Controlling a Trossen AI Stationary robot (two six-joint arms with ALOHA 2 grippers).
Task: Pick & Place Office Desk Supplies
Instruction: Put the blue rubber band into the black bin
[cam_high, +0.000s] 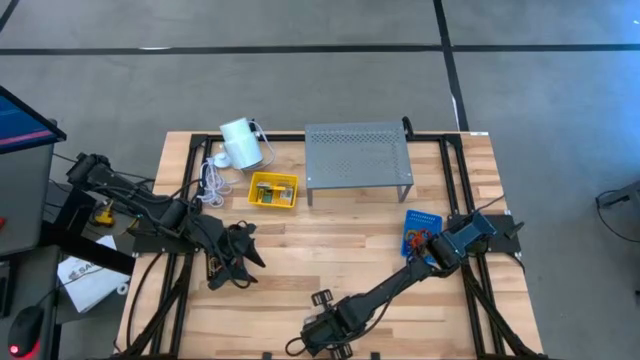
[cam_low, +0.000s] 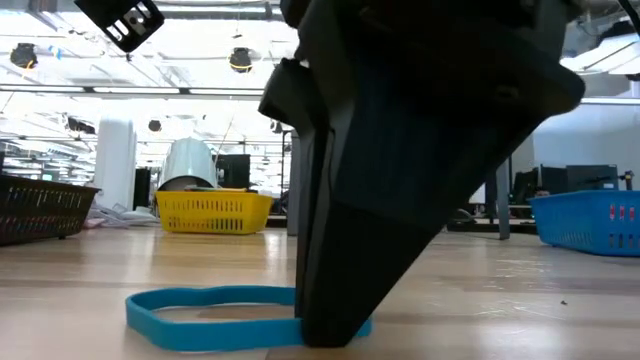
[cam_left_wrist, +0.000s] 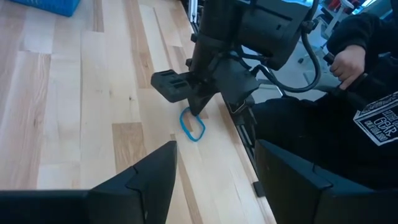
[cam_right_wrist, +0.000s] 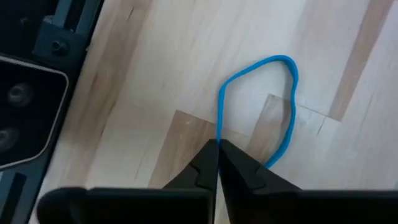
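Observation:
A blue rubber band (cam_right_wrist: 287, 99) lies flat on the wooden table near its front edge; it also shows in the low view (cam_low: 190, 318) and the left wrist view (cam_left_wrist: 191, 124). My right gripper (cam_right_wrist: 217, 148) stands over it, pointing steeply down, shut on one side of the loop. In the high view that gripper (cam_high: 325, 335) is at the table's near edge, and the band is hidden under it there. My left gripper (cam_high: 240, 262) hovers open over the left half of the table and holds nothing. My right gripper pinches a single strand of the rubber band's loop (cam_right_wrist: 218, 132) between its two fingertips. The fingers come from above, slanting steeply down, with their tips at the table top (cam_low: 330, 335). The rest of the loop lies slack and flat on the wood.
At the far side stand a grey perforated shelf (cam_high: 358, 155), a yellow basket (cam_high: 272, 190) and a white cylinder with a cord (cam_high: 240, 143). A blue basket (cam_high: 420, 230) sits at the right. A person's hand (cam_left_wrist: 345, 59) and dark sleeve are beyond the near edge.

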